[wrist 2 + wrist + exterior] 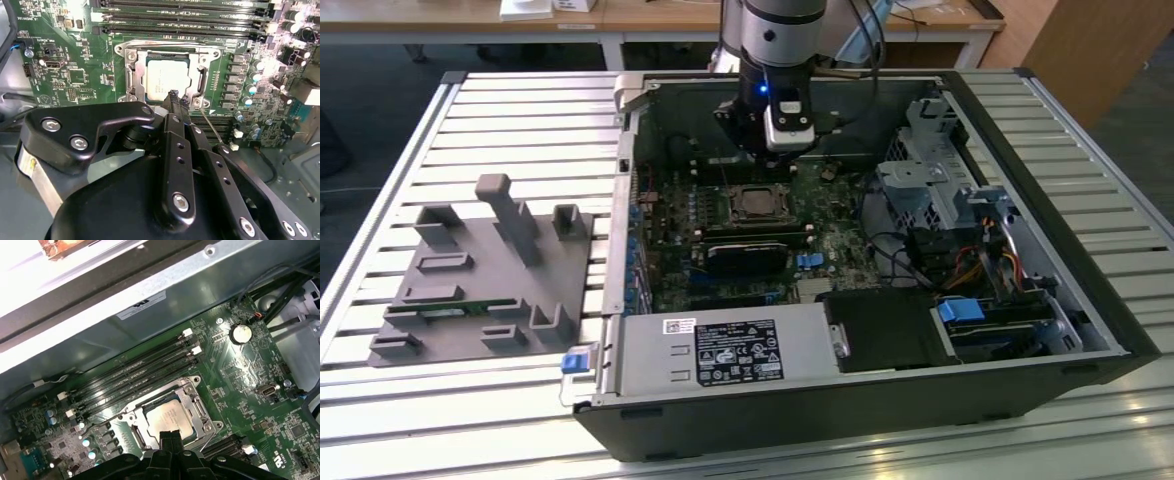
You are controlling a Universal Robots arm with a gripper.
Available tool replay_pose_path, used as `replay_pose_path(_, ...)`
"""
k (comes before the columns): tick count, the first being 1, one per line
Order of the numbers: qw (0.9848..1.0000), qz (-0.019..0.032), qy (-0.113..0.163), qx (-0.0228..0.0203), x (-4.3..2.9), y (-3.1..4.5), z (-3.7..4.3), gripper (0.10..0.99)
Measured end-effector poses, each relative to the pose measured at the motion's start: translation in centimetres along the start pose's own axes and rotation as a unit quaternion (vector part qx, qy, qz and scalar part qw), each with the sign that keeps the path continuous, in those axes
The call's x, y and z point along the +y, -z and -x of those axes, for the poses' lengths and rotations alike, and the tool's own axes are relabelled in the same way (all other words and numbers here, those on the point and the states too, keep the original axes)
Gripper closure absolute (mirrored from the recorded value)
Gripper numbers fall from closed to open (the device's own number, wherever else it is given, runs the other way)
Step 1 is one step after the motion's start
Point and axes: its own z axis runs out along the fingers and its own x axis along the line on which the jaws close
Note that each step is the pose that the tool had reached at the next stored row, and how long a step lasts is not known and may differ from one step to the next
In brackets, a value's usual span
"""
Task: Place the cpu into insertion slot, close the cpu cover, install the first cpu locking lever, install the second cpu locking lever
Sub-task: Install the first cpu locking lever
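the cpu (165, 75) sits in the insertion slot (170, 46), and the cpu cover (134, 80) looks down around it. the end effector (174, 96), tips pressed together and empty, hovers at the cover's edge. first locking lever (211, 126) seems unlatched, wanting a steady push.

Arm (781, 35) stood upright, wrist turned straight down, black gripper (174, 97) hanging low, its two slim fingers (165, 442) pressed together at the tips.

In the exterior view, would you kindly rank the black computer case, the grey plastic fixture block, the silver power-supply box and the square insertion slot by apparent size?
Largest to smallest:
1. black metal computer case
2. grey plastic fixture block
3. silver metal power-supply box
4. small square silvery-rimmed insertion slot
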Motion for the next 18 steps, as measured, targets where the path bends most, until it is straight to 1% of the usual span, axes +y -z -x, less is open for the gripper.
replay_pose_path(11,0.9997,-0.0007,0.026,0.0008,-0.07,-0.01,-0.10,0.980)
replay_pose_path(18,0.9996,-0.0002,0.029,-0.0006,-0.46,-0.02,-0.79,0.980)
